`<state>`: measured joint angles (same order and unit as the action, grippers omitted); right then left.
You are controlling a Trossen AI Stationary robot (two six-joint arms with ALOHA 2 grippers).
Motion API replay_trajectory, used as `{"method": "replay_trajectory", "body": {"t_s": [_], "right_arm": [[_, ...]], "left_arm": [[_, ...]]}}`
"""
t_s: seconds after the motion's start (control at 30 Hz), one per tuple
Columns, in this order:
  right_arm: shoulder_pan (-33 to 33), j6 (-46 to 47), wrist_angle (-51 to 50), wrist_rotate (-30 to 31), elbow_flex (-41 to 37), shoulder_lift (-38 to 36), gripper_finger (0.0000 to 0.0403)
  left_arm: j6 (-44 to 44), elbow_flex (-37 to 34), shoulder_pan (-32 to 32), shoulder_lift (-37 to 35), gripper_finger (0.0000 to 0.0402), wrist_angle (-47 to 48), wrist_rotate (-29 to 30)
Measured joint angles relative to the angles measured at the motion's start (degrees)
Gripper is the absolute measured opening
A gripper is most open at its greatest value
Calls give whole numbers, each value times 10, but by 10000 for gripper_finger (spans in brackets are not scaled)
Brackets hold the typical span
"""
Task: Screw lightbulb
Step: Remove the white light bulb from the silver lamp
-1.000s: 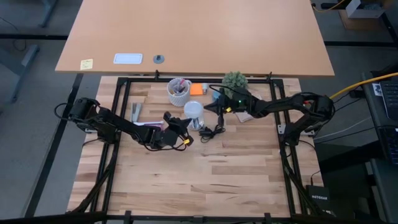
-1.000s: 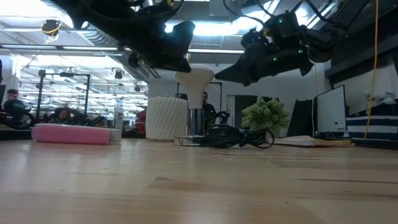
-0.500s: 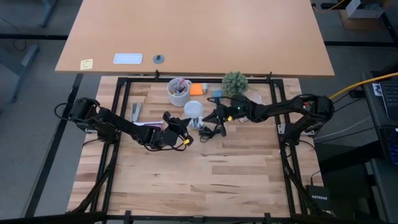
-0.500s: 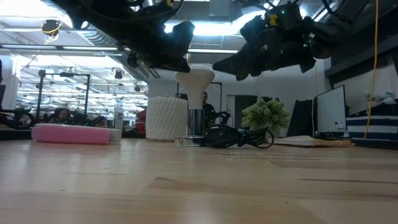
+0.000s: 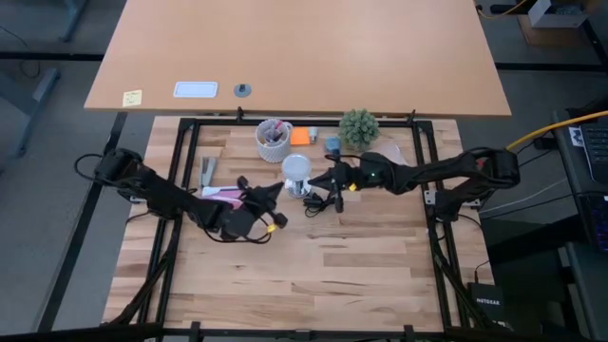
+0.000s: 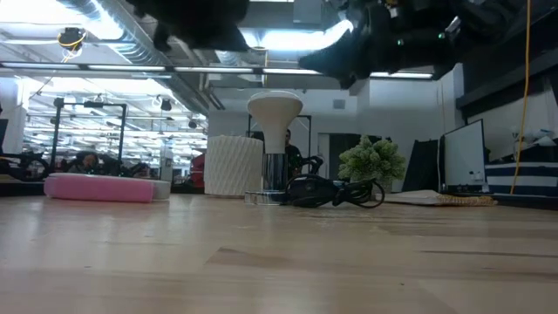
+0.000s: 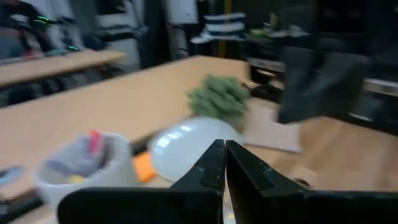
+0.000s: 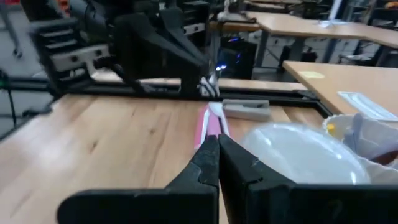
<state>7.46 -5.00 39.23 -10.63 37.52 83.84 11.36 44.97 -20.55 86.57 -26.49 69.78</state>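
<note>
Lightbulb: the white frosted lightbulb (image 6: 275, 113) stands upright, globe up, its metal base seated in a silvery round fitting (image 6: 275, 194) near the back of the slatted table (image 5: 313, 275); neither arm touches it.
Left gripper: the left gripper (image 5: 269, 191) hangs just beside the bulb on the near-left side, fingers pressed together on nothing, as its wrist view shows (image 7: 224, 163).
Right gripper: the right gripper (image 5: 318, 179) hovers close on the bulb's other side, above the fitting's black cord (image 5: 328, 201), fingers likewise closed and empty (image 8: 217, 155).
Step in hand: the bulb looks set in its socket, with no grip on it; judged a pause between turns, or the close of the screwing.
Next move: if more turns are due, one gripper must open wide, close around the globe and rotate, while the fitting is kept from spinning.
Edges: a white cup of pens (image 5: 274, 139), an orange block (image 5: 300, 136) and a small green plant (image 5: 359, 123) crowd the back edge behind the bulb.
Open room: the table's near half offers the freest retreat for both arms.
</note>
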Motion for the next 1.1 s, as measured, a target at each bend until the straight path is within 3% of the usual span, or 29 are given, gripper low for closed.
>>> {"method": "replay_trajectory", "body": {"t_s": [0.1, 0.23, 0.43, 0.87, 1.1], "right_arm": [[-20, 25, 8, 38, 0, -6, 3], [-50, 38, 13, 111, 0, -4, 3], [-73, 32, 16, 206, 0, 19, 3], [-56, 32, 56, 272, 0, 82, 3], [-56, 32, 56, 310, 0, 82, 3]], "left_arm": [[-30, 0, 4, -19, 5, 1, 35], [-54, 0, 36, -22, 5, 12, 35], [-23, 0, 105, -22, 5, 83, -16], [-14, 0, 182, -22, 1, 141, -164], [-8, 0, 188, -22, 1, 139, -197]]}}
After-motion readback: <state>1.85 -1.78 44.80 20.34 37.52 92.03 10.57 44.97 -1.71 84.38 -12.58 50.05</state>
